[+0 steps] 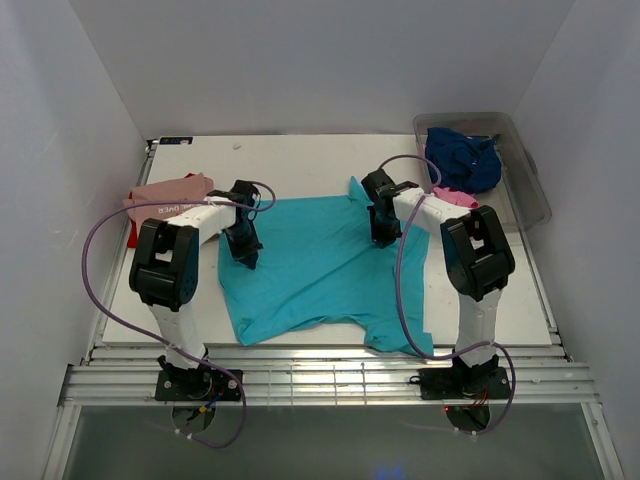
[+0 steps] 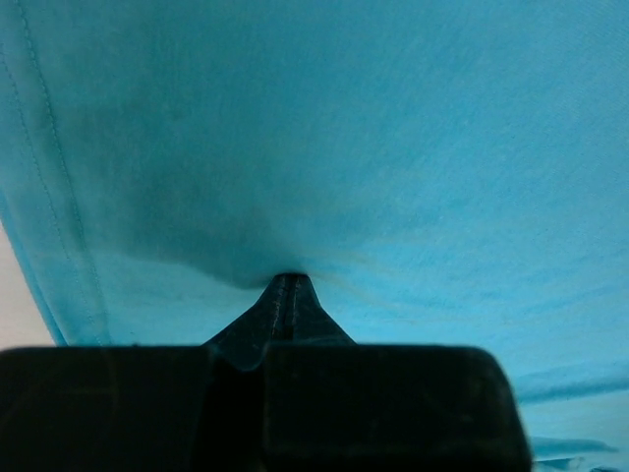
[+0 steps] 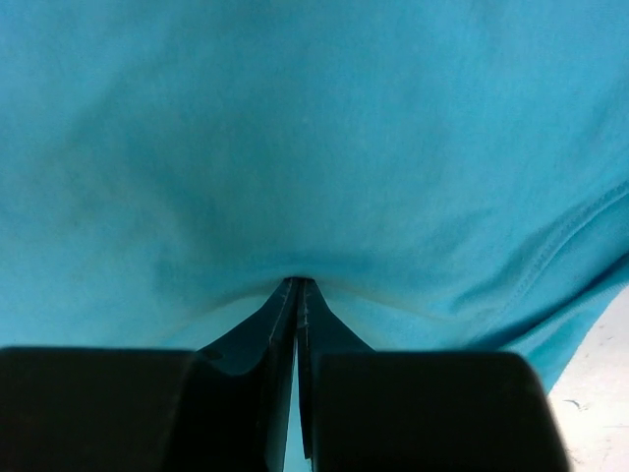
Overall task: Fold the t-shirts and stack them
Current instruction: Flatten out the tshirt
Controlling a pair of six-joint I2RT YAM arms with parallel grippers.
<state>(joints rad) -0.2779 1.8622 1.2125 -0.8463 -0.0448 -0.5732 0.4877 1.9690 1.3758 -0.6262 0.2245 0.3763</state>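
Note:
A plain turquoise t-shirt (image 1: 310, 265) lies spread on the white table, collar toward the right side. My left gripper (image 1: 248, 255) is down on its left edge. My right gripper (image 1: 383, 238) is down on its right shoulder area. In the left wrist view the gripper (image 2: 286, 280) is shut, with turquoise cloth (image 2: 393, 147) puckered at its tips. In the right wrist view the gripper (image 3: 297, 283) is shut the same way on the cloth (image 3: 295, 128). A salmon-pink shirt (image 1: 165, 195) lies folded at the far left with a red one (image 1: 133, 235) under it.
A clear grey plastic tub (image 1: 530, 190) stands at the far right, holding a navy shirt (image 1: 462, 158). A bright pink shirt (image 1: 455, 197) hangs at its near left corner. White walls enclose the table on three sides. The slatted front edge (image 1: 320, 380) runs by the arm bases.

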